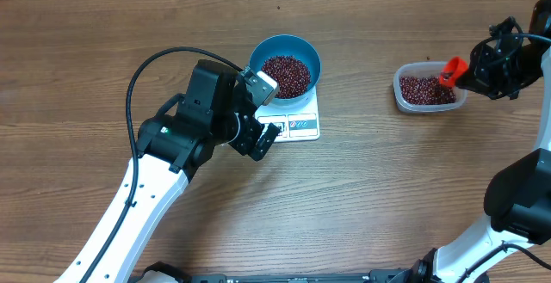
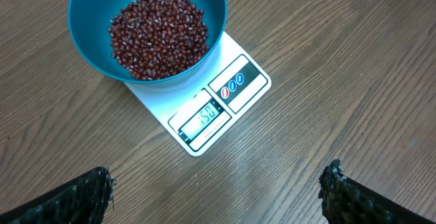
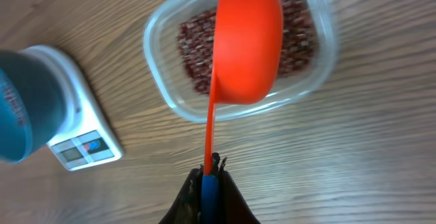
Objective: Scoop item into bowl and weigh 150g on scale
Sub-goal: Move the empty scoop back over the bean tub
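Small glossy red-brown beans (image 1: 286, 74) heap in the smooth round blue bowl (image 1: 301, 44) on the flat white scale (image 1: 301, 121), its display left readable, with my left gripper (image 2: 214, 186) wide open and empty at 7 o'clock, and at 3 o'clock my right gripper (image 3: 210, 176) clamped on the orange scoop (image 3: 248, 40) over the clear tub (image 3: 155, 54).

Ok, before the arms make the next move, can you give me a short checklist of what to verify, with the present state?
1. The bowl sits on the scale: ok.
2. The display appears to read 150 with the beans in: ok.
3. The left tool is open, clear of the bowl: ok.
4. The right tool is shut on the scoop handle: ok.
5. The scoop hangs over the tub: ok.
6. The scoop is empty: cannot tell from these views.
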`<action>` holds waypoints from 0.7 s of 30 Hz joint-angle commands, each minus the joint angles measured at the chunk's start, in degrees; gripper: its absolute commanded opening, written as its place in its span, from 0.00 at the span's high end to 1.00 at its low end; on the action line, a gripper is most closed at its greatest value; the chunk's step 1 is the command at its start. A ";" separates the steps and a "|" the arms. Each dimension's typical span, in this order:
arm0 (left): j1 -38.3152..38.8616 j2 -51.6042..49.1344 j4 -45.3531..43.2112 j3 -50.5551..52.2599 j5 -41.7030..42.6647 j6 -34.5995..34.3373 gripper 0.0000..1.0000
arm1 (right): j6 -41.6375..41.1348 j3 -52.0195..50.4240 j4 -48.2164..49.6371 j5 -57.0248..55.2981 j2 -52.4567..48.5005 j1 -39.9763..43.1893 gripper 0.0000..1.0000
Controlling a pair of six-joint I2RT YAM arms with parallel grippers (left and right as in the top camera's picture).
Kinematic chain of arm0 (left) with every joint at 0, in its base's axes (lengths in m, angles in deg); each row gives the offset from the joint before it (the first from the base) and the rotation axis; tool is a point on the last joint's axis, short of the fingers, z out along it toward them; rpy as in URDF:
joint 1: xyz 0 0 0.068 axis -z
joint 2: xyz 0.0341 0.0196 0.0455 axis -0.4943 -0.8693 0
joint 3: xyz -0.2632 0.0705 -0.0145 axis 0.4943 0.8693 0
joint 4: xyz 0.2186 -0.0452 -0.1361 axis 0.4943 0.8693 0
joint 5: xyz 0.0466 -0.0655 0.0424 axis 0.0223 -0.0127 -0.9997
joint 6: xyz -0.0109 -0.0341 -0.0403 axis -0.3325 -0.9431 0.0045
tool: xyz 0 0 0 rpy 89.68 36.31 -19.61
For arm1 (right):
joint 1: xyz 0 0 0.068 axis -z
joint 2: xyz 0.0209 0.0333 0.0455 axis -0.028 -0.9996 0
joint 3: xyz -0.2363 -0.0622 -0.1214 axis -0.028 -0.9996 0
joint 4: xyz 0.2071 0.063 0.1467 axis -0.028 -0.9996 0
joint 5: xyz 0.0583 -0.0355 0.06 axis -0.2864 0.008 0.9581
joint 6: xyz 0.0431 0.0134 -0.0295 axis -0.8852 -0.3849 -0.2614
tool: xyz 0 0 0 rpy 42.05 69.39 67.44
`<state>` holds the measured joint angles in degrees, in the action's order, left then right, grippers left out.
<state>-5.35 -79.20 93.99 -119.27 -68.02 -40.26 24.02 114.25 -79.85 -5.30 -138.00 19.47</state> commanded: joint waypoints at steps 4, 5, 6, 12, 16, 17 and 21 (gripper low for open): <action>0.11 0.42 0.00 -1.31 0.04 -0.83 0.01 | -5.97 -0.66 2.51 -12.48 1.86 -5.29 0.96; 0.11 0.42 0.00 -1.31 0.04 -0.83 0.00 | -5.97 -0.74 2.95 -13.44 1.84 -6.62 0.96; 0.11 0.42 0.00 -1.31 0.04 -0.83 0.00 | -5.97 -0.74 3.39 -14.82 1.70 -8.28 0.96; 0.11 0.42 0.00 -1.31 0.04 -0.83 0.00 | -12.79 -0.74 2.34 -37.99 1.70 -18.45 0.96; 0.11 0.42 0.00 -1.31 0.04 -0.83 0.00 | -13.62 -0.74 1.79 -41.35 1.70 -21.05 0.96; 0.11 0.42 0.00 -1.31 0.04 -0.83 0.00 | -13.64 -0.74 1.75 -41.31 1.70 -21.14 0.96; 0.11 0.42 0.00 -1.31 0.04 -0.83 0.00 | -18.43 -0.57 0.85 -39.47 1.79 -20.92 0.96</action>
<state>-5.35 -79.20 93.99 -119.27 -68.00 -40.28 10.34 113.94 -78.54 -44.12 -138.00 -1.64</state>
